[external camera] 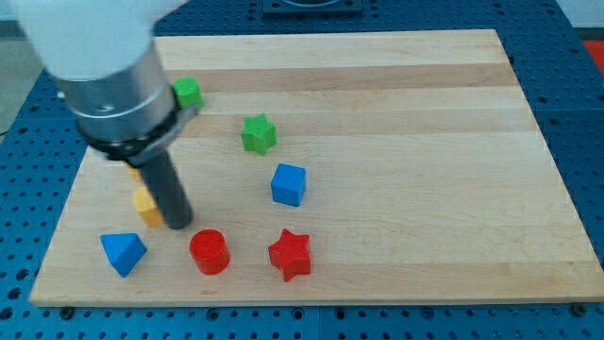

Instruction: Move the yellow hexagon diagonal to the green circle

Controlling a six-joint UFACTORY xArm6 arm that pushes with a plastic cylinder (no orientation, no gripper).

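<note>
Upright from the view's upper left, my tip [179, 225] had no claw to grasp with; it touched the yellow block [145, 205], above the red cylinder [209, 251].

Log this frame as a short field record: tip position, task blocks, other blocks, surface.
tip: my tip is at the view's lower left, against the right side of the yellow block
yellow block: partly hidden by the rod; shape unclear
green block: upper left, partly behind the arm; shape unclear
green star: right of that green block
blue cube: centre
blue block: wedge-like, bottom left
red cylinder: below-right of tip
red star: right of cylinder
surface: wooden board
</note>
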